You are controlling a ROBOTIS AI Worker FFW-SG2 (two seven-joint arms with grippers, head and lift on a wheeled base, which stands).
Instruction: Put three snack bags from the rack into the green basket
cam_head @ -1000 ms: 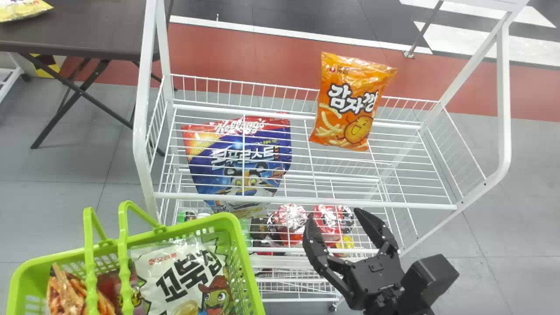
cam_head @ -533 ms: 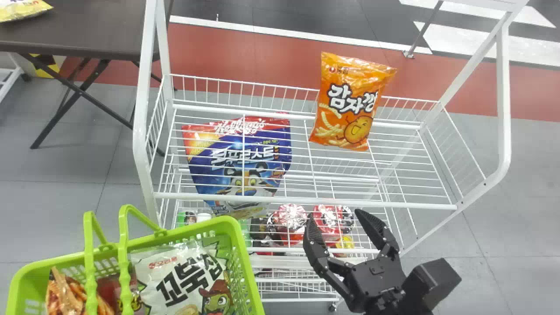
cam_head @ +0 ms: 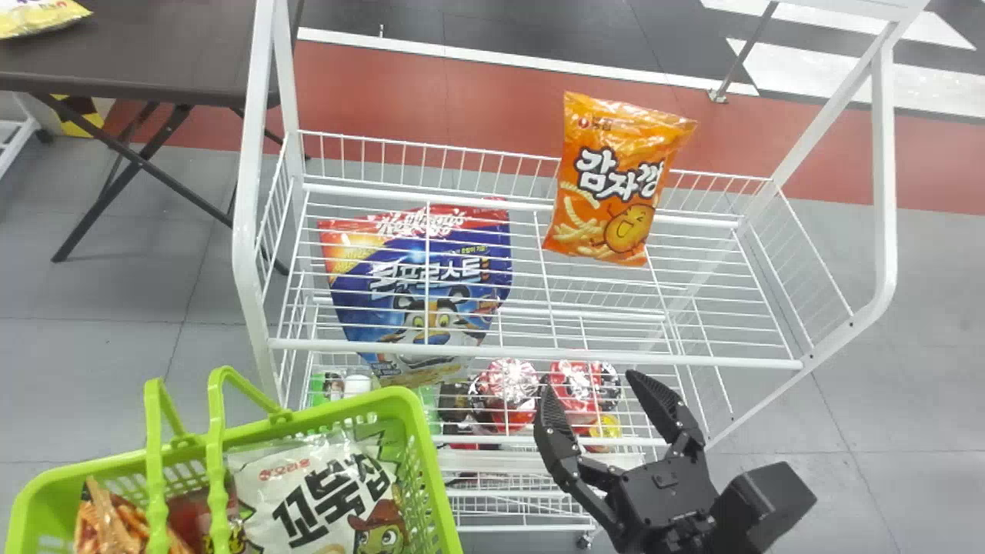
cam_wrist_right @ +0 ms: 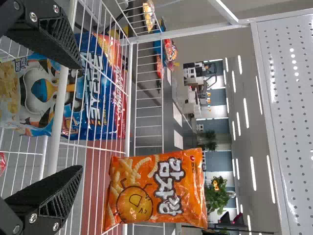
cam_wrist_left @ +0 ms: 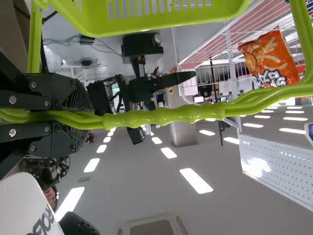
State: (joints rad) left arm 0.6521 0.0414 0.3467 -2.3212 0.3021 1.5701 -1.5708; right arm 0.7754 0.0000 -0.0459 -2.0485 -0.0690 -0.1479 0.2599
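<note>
Right end effector: here it is, spread wide [cam_head: 588, 383], nothing in its grip, in front of the rack [cam_head: 539, 352] and below the orange snack bag in the head view.
Left end effector: and this one [cam_wrist_left: 90, 119] is closed around the basket handle [cam_wrist_left: 161, 116], a firm hold!
Orange snack bag: standing tall [cam_head: 604, 185], leaning back on the upper shelf's rear rail.
Blue bag: over to the left [cam_head: 431, 308], seen through the shelf wires.
Green basket: front left [cam_head: 422, 431], with a white snack bag [cam_head: 308, 492] inside.
Table: back left [cam_head: 177, 54], carrying a yellow bag [cam_head: 38, 17].
</note>
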